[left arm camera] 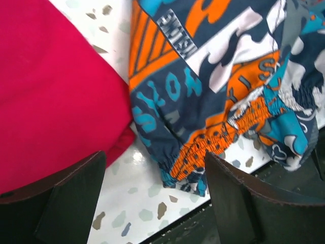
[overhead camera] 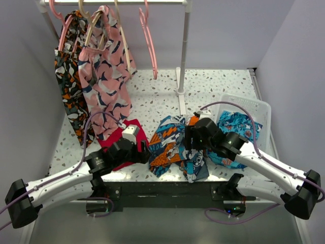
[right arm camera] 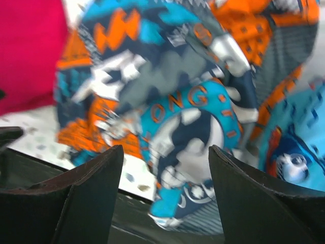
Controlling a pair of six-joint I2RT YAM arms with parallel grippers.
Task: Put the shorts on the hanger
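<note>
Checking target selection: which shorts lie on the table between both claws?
The teal, orange and navy print shorts, crumpled on the tabletop; the pink shorts hang on the rail, the turquoise ones lie in the white basket.

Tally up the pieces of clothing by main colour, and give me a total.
Pink shorts: 1
Dark navy-and-orange garment: 1
Red garment: 1
Teal, orange and navy shorts: 1
Turquoise shorts: 1
Total: 5

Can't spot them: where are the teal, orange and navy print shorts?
Top view, centre: shorts crumpled at table's near edge, between red cloth and white plastic basket.
</note>
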